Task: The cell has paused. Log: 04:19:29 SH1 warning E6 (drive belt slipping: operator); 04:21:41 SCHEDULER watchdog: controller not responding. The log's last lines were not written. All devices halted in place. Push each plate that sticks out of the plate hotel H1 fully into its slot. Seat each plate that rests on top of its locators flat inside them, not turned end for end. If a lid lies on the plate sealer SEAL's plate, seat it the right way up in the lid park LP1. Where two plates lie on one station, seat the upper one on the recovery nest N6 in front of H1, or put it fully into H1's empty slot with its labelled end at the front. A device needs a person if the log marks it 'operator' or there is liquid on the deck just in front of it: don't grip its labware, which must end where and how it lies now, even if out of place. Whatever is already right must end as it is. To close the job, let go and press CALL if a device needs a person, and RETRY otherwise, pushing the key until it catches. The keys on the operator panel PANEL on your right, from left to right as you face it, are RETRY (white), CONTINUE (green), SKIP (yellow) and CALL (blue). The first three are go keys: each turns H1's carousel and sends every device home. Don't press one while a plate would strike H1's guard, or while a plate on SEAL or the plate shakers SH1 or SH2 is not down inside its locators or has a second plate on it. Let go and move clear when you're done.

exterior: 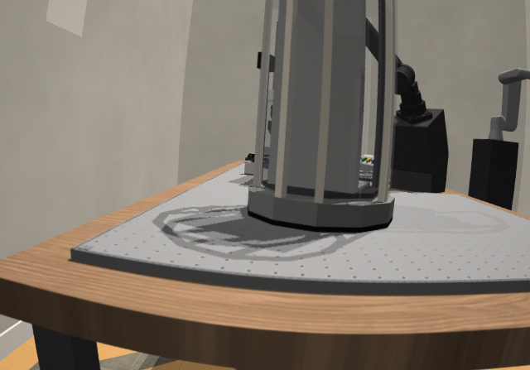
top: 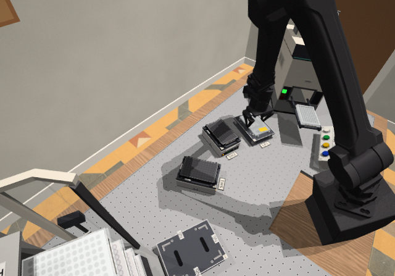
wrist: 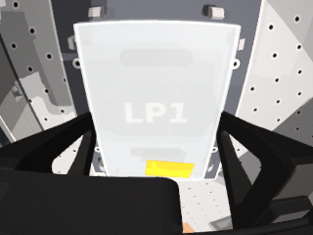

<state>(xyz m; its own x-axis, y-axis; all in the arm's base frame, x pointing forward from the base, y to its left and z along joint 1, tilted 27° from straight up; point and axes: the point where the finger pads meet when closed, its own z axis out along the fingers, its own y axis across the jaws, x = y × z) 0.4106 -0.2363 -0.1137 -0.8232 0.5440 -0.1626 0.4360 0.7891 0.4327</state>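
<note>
My gripper [top: 256, 121] [wrist: 156, 117] is shut on the clear lid [top: 255, 127] [wrist: 156, 83], one finger at each long side. The lid hangs low over the lid park LP1 [top: 270, 133] [wrist: 68, 20]; its yellow label shows at one end. I cannot tell whether it touches. Dark plates lie on SH1 [top: 200, 184] and SH2 [top: 220, 148]; the SH2 plate [top: 223, 131] looks tilted. A white plate [top: 307, 115] lies on the sealer's extended tray. N6 [top: 191, 250] holds no plate. H1 [exterior: 320, 213] has plates at its front, partly cut off in the top view.
The panel [top: 322, 166] with white, green, yellow and blue keys stands beside my arm's base. The sealer [top: 299, 75] with a green light stands behind LP1. SH2 is close beside LP1. H1's light guard frame [top: 34, 174] rises at the lower left.
</note>
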